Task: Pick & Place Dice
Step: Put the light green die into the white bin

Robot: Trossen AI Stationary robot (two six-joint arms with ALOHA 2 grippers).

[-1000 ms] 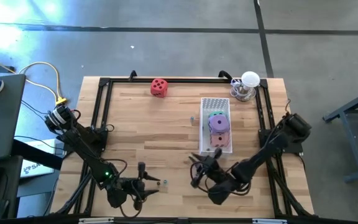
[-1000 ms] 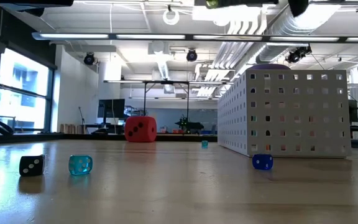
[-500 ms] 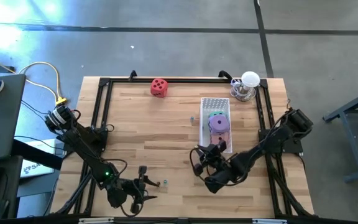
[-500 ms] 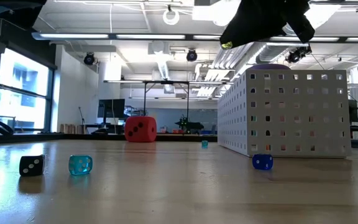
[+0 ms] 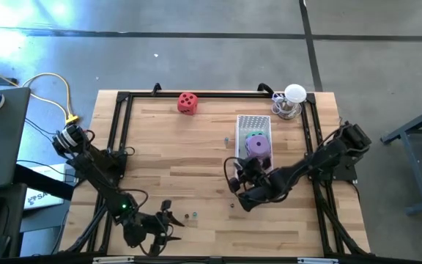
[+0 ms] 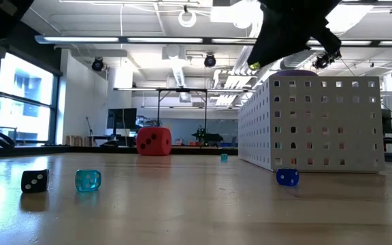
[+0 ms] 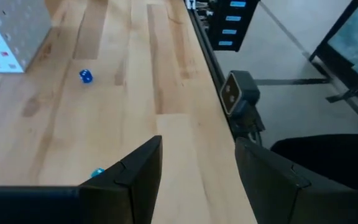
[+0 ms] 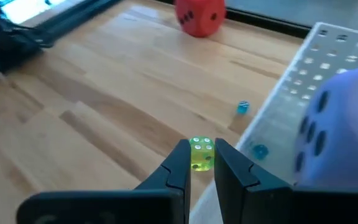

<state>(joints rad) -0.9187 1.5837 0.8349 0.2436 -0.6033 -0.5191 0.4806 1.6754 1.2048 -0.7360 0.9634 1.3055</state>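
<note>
The red die (image 5: 187,103) rests on the table near its far edge and also shows in the low view (image 6: 154,141) and the right wrist view (image 8: 199,15). The purple die (image 5: 258,145) sits on top in the white perforated basket (image 5: 253,121), with a green die (image 5: 255,134) just behind it. The pink die is hidden. My right gripper (image 5: 234,170) hangs at the basket's near left corner, shut on a tiny yellow-green die (image 8: 201,154). My left gripper (image 7: 197,149) stands open near the table's front edge (image 5: 171,218), with nothing between its fingers. My right gripper pinches the tiny yellow-green die's two opposite faces (image 8: 201,163) between its two fingers, at their free ends. The fingers slant down and point toward the table's far edge. The die is lifted clear, high above the table (image 6: 254,66) beside the basket.
Several tiny dice lie loose on the table: black (image 6: 35,180), cyan (image 6: 88,180), blue (image 6: 287,177), and one by the basket's far left side (image 8: 243,107). A glass jar (image 5: 293,103) stands at the far right corner. Black rails (image 5: 120,139) frame the table.
My right gripper has carried the tiny yellow-green die toward the table's far edge and toward the basket, its wrist turning on the way, and it stays shut. My left gripper has rolled about its own axis near the front edge and stays open.
</note>
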